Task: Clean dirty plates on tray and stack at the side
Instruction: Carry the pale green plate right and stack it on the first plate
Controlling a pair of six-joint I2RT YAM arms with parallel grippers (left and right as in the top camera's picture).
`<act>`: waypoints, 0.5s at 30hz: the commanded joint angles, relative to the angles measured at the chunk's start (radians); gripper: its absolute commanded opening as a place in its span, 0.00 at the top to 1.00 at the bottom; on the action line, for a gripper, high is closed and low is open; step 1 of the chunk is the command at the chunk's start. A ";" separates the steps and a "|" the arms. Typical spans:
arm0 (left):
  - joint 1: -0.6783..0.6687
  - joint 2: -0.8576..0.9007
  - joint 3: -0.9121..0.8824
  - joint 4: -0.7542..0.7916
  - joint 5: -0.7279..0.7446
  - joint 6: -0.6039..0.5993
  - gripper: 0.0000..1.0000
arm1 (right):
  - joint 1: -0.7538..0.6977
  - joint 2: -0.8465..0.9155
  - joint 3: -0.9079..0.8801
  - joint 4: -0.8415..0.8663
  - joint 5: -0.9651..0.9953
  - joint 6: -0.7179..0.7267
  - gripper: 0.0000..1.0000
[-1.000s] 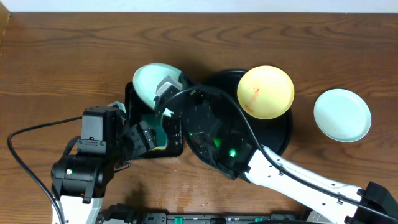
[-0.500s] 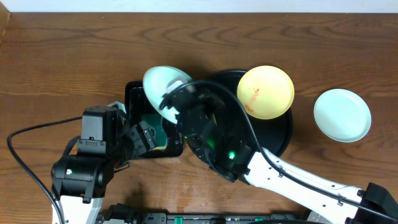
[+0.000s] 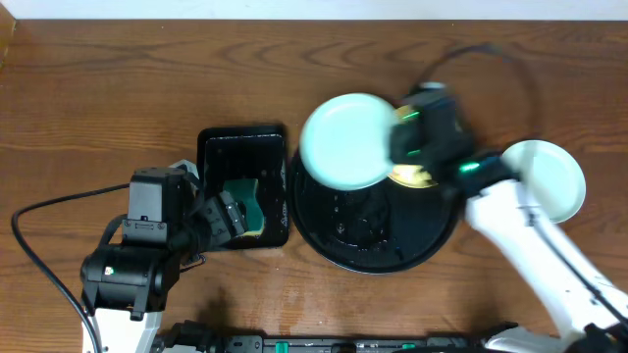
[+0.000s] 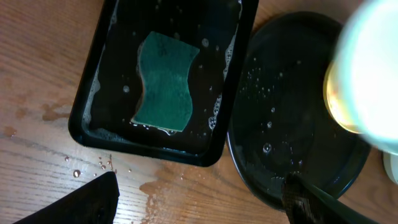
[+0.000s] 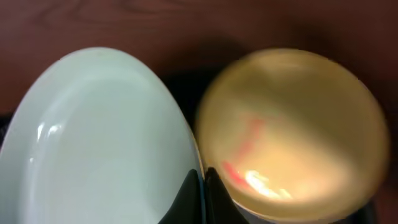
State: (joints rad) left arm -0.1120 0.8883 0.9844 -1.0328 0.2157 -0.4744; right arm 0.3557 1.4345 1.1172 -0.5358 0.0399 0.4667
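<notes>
Aloft, the right tool grips a mint plate.

On the table: one mint plate and one yellow plate, one round tray, one rectangular tray, one sponge, two robot arms.

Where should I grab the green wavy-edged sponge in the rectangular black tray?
From straight above, pinch the green wavy-edged sponge across its narrow width, a finger on each long edge. It lies flat in the rectangular black tray, long edges clear of the walls.
</notes>
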 commanded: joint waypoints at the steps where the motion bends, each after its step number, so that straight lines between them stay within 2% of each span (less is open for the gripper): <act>1: 0.004 -0.001 0.021 -0.003 0.009 -0.005 0.16 | -0.240 -0.063 0.011 -0.081 -0.236 0.056 0.99; 8: 0.004 -0.001 0.021 -0.003 0.009 -0.005 0.16 | -0.670 -0.036 -0.014 -0.220 -0.182 0.026 0.99; 15: 0.004 -0.001 0.021 -0.003 0.009 -0.005 0.16 | -0.925 0.048 -0.055 -0.209 -0.093 0.026 0.99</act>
State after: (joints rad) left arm -0.1120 0.8883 0.9844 -1.0328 0.2157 -0.4744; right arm -0.5060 1.4437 1.0821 -0.7437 -0.0731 0.4900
